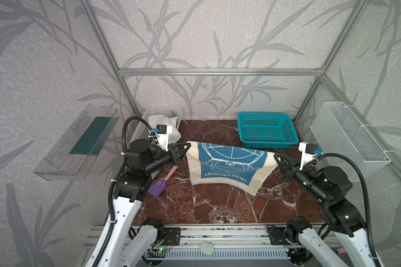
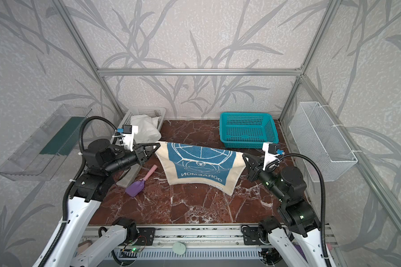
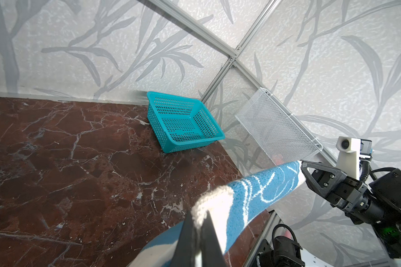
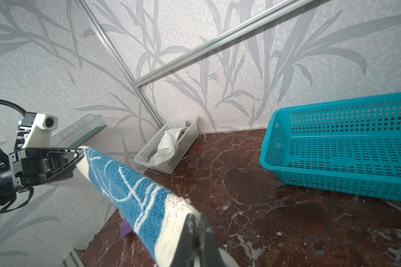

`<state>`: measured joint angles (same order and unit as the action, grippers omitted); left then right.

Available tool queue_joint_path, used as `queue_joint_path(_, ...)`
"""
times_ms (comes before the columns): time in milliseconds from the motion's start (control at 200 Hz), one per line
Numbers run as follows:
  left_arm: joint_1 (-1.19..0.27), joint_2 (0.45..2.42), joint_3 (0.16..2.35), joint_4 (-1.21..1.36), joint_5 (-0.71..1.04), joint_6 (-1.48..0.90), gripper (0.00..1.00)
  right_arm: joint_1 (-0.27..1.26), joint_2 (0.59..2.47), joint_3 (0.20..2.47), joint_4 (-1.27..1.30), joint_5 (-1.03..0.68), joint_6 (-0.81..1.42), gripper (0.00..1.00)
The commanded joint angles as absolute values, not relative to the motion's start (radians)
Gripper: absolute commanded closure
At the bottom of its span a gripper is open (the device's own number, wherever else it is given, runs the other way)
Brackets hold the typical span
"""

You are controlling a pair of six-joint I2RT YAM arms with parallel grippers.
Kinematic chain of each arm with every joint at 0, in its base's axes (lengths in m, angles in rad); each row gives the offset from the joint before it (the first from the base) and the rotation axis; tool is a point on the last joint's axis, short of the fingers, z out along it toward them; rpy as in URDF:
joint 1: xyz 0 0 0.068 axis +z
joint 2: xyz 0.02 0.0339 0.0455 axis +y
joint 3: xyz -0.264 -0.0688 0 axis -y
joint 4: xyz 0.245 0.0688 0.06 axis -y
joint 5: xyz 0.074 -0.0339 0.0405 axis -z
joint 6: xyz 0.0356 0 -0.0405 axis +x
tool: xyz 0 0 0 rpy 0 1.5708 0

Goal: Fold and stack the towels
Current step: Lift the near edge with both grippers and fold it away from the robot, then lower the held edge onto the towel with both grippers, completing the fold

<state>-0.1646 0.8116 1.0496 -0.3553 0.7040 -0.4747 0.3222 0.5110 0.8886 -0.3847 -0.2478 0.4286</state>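
Observation:
The blue-and-cream Doraemon towel (image 1: 229, 166) (image 2: 199, 164) hangs spread between my two grippers above the marble table, print facing up and its lower edge sagging toward the tabletop. My left gripper (image 1: 189, 145) (image 3: 200, 213) is shut on the towel's cream left corner. My right gripper (image 1: 275, 156) (image 4: 196, 216) is shut on the cream right corner. Each wrist view shows the towel (image 3: 264, 185) (image 4: 125, 185) stretched across to the opposite gripper. A plain white towel (image 1: 162, 122) (image 4: 167, 145) lies crumpled in the white basket at the back left.
A white slotted basket (image 1: 164, 109) stands back left and a teal basket (image 1: 266, 131) back right. A purple scoop with a pink handle (image 1: 159, 187) and a grey slab (image 2: 129, 178) lie under the left arm. A wire basket (image 1: 347, 129) and a clear shelf (image 1: 79, 143) hang on the side walls.

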Motion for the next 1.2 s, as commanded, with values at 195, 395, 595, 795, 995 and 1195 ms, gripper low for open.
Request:
queue_joint_path(195, -0.149, 0.873, 1.166, -0.447, 0.661, -0.501, 1.00, 0.314, 0.651, 1.094, -0.556, -0.192, 0.352, 1.00)
queue_joint_path(395, -0.123, 1.083, 1.156, -0.426, 0.668, -0.493, 1.00, 0.314, 0.863, 1.048, -0.516, -0.155, 0.355, 1.00)
queue_joint_path(595, -0.069, 1.396, 1.136, -0.194, 0.704, -0.507, 1.00, 0.300, 1.217, 1.021, -0.301, -0.141, 0.296, 1.00)
queue_joint_path(795, -0.051, 1.688, 1.169, 0.069, 0.700, -0.540, 1.00, 0.277, 1.543, 1.068, -0.021, -0.199, 0.255, 1.00)
queue_joint_path(995, -0.045, 1.785, 1.121, 0.223, 0.699, -0.541, 1.00, 0.264, 1.666, 1.104, 0.031, -0.301, 0.249, 1.00)
queue_joint_path(1195, -0.023, 1.738, 1.022, 0.197, 0.697, -0.519, 1.00, 0.264, 1.595, 1.032, -0.022, -0.311, 0.244, 1.00)
